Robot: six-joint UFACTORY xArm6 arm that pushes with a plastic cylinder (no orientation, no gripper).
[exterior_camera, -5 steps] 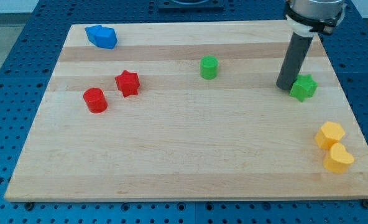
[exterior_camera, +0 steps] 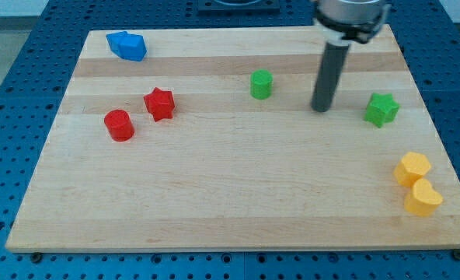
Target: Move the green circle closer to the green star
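The green circle, a short cylinder, stands on the wooden board a little right of centre near the view's top. The green star lies far to its right. My tip rests on the board between the two, apart from both, a little nearer the circle's side and slightly lower in the view than the circle. The dark rod rises from it toward the view's top.
A blue block sits at the top left corner. A red star and a red cylinder lie at the left. Two yellow blocks lie at the right edge near the bottom.
My tip has slid left, away from the green star it stood next to, toward the green circle. No block has moved.
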